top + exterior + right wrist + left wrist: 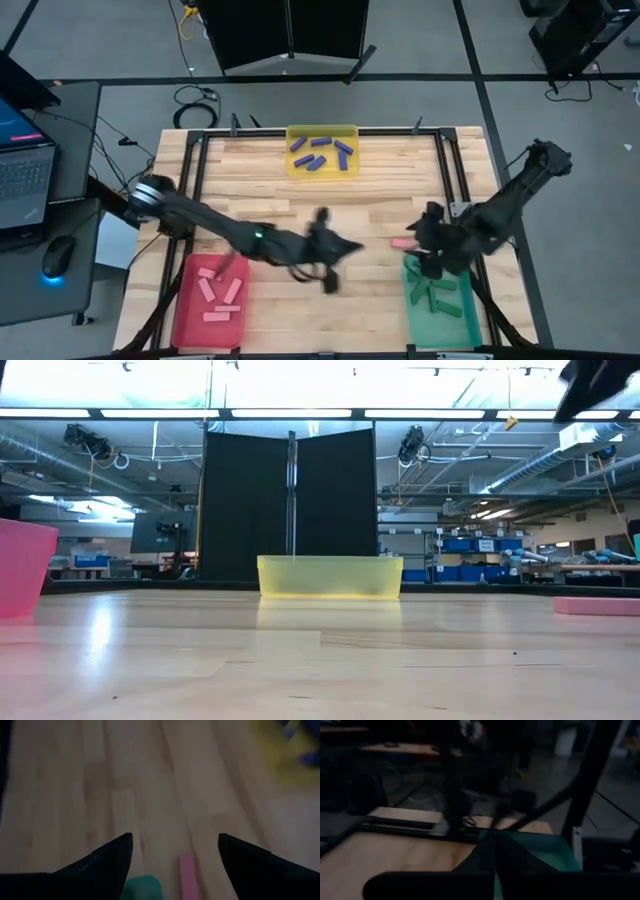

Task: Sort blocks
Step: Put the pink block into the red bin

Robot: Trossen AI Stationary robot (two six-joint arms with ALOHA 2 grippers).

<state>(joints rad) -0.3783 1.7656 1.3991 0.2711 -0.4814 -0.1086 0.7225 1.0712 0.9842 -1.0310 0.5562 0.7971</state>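
Note:
A single pink block (403, 243) lies flat on the wood, just beyond the far-left corner of the green tray (462, 318); it also shows in the right wrist view as the pink block (187, 875) and in the low view as the pink block (597, 605). My right gripper (428, 258) hovers open over that corner, and its fingertips (175, 840) stand wide apart above the block without touching it. My left gripper (335, 262) is out over the middle of the table, raised, with its fingers shut (494, 837) and empty. Blue blocks (322, 155) lie in the yellow tray, pink blocks (220, 295) in the red tray and green blocks (437, 298) in the green tray.
The yellow tray (352, 132) stands at the middle of the far edge, the red tray (183, 310) at the near left and the green tray at the near right. A black metal frame (445, 165) borders the table. A laptop (22, 165) and a mouse (57, 257) sit on a side desk to the left.

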